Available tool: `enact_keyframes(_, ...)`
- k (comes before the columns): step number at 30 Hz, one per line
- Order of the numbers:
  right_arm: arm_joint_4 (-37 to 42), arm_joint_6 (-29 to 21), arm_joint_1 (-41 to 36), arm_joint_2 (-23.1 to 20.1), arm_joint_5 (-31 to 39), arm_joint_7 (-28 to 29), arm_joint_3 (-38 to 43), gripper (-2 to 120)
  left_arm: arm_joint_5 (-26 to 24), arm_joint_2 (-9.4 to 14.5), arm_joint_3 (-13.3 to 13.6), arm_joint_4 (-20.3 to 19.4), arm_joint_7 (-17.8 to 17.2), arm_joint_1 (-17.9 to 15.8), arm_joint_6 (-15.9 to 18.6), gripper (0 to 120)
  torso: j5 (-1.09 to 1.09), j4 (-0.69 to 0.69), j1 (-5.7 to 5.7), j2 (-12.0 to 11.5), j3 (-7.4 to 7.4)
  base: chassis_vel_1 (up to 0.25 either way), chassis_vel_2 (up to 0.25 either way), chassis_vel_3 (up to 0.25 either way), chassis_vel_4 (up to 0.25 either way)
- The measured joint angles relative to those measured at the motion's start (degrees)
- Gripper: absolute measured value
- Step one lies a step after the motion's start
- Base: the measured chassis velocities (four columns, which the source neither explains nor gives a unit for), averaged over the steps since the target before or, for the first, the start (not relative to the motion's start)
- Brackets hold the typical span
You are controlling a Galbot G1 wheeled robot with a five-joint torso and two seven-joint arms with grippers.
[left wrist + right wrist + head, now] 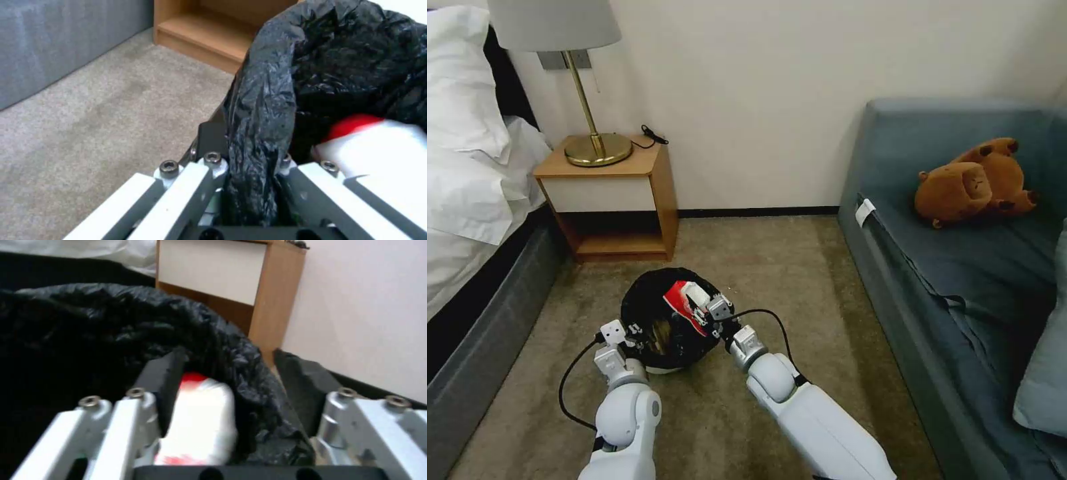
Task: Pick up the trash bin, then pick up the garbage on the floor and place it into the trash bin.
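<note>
Wrapper (682,298) sat between the right gripper's (707,308) parted fingers, over the trash bin (647,313); left gripper (630,331) clamped the rim. Best release: straight down, bin steady.

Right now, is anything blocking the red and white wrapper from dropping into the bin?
Nothing visible blocks it. The right gripper is open over the bin, and the wrapper sits between its fingers, right above the black bag. The left gripper is pinching the bin's edge off to one side.
</note>
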Motion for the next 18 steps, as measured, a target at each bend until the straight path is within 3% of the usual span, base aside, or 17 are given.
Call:
enact_keyframes(8, 4.2, -0.3, 0.9, 0.1, 2.5, 1.2, 3.7, 86, -0.9, 0.0, -0.5, 0.1, 0.0, -0.4, -0.1, 4, 0.0, 0.01, 0.0, 0.0, 0.0, 0.0, 0.0, 0.0, 0.0)
enact_keyframes(11, 9.4, -2.8, 0.2, -0.8, 5.4, 2.6, 8.3, 97, -2.6, 0.0, -1.2, 0.8, 0.0, -1.4, -0.1, 4, 0.0, 0.01, 0.0, 0.0, 0.0, 0.0, 0.0, 0.0, 0.0)
enact_keyframes(12, 9.4, -2.8, 0.2, -0.8, 5.4, 2.6, 8.3, 97, -2.6, 0.0, -1.2, 0.8, 0.0, -1.4, -0.1, 4, 0.0, 0.01, 0.0, 0.0, 0.0, 0.0, 0.0, 0.0, 0.0)
enact_keyframes(14, 15.3, -7.8, -2.2, -2.1, 8.1, 3.5, 13.3, 99, -5.7, 0.0, -2.0, 1.3, 0.2, -2.4, 0.4, 4, 0.01, 0.01, 0.0, 0.0, 0.0, 0.0, 0.0, 0.0, 0.0)
enact_keyframes(18, 20.1, -8.6, -5.9, -3.8, 9.0, 3.8, 19.7, 100, -10.3, 0.8, -4.0, 2.8, 0.2, -4.8, 0.9, 4, 0.0, -0.01, 0.0, 0.0, 0.0, 0.0, 0.0, 0.0, 0.0)
